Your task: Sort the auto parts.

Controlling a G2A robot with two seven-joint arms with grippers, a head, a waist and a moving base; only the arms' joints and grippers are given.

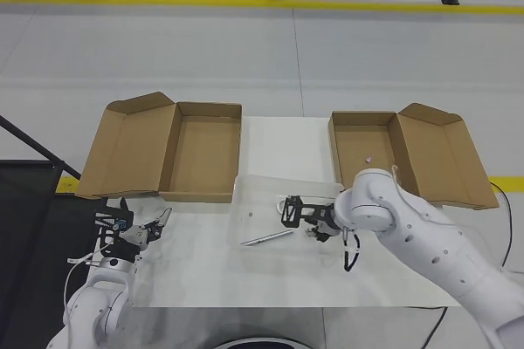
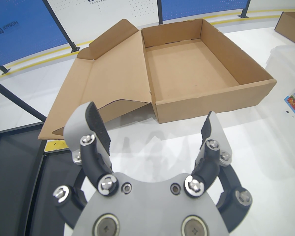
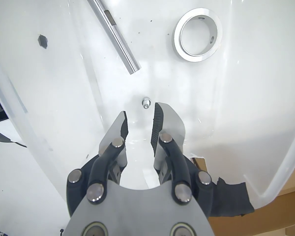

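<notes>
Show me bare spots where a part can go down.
Left box floor is bare; so is the table between it, the left gripper and the clear bin. Right box holds one small piece. The bin is crowded: rod, ring, bolt, right gripper.

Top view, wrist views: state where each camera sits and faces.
Top view: overhead, looking down on the white table; both arms show.
Left wrist view: wrist-mounted, faces the open brown cardboard box past the open left gripper.
Right wrist view: wrist-mounted, looks into the clear plastic bin past the partly open right gripper.
Shared: top and right wrist views show the long metal rod.
</notes>
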